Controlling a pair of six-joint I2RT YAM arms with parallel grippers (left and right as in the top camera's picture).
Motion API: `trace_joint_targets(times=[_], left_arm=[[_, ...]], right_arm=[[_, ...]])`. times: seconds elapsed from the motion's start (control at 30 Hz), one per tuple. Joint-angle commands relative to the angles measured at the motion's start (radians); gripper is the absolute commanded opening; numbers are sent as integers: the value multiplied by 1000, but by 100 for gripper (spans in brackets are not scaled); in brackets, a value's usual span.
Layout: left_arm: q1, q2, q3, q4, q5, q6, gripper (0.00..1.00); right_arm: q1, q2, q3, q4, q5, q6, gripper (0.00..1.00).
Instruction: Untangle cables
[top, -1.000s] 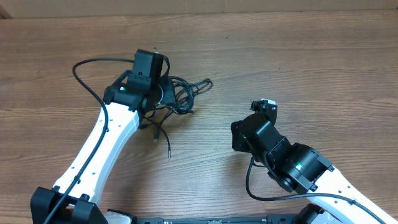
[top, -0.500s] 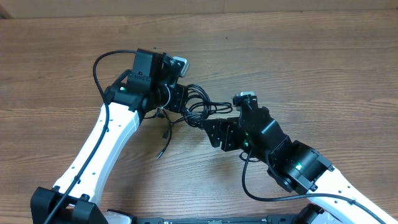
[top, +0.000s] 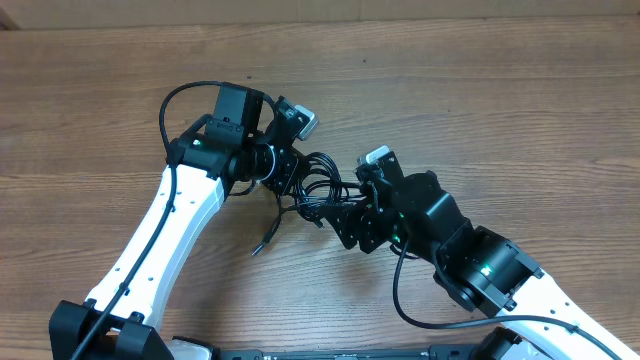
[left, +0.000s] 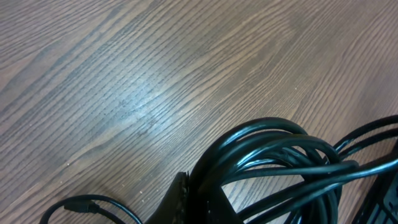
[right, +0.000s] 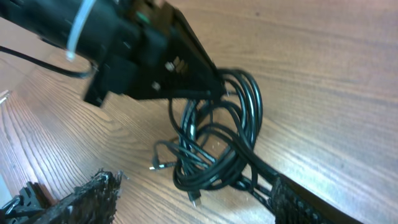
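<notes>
Wood-grain table (left: 124, 74): brown top, smooth, with a soft sheen. Black cables (left: 273, 149): plastic or rubber sheathing, smooth and glossy, with small silvery metal plug tips. On the right gripper (right: 193, 186), pads (right: 93, 196) black, matt and coarsely rough; left arm shell (top: 185, 215) white plastic, smooth, lightly glossy, with matt black joint housings.

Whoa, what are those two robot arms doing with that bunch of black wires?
They're trying to untangle the cables. The left claw is shut on the top of the knotted bundle and holds it over the table. The right claw is open, with a finger on each side of the bundle's lower loops, but it hasn't grabbed anything yet. The cables are all looped together, with one loose end trailing off toward the table.
</notes>
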Motion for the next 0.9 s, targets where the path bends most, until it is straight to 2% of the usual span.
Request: trace_joint_targets(times=[0.0,0.27,0.47,0.6,0.87], left_arm=[[-8,2,14,0,62,39,4],[-8,2,14,-4,178,105,4],[-10,2,14,-41,177,132,4],[-10,2,14,-79,163,157,4],[-10,2,14,-93,105,185,4]], right_arm=[[-2,-23,39,0,-23,-63,75],[-3,19,38,-21,-6,-123,68],[-3,76,39,-8,39,-122,60],[-3,68,58,42,19,-115,60],[-3,52,167,4,19,-128,61]])
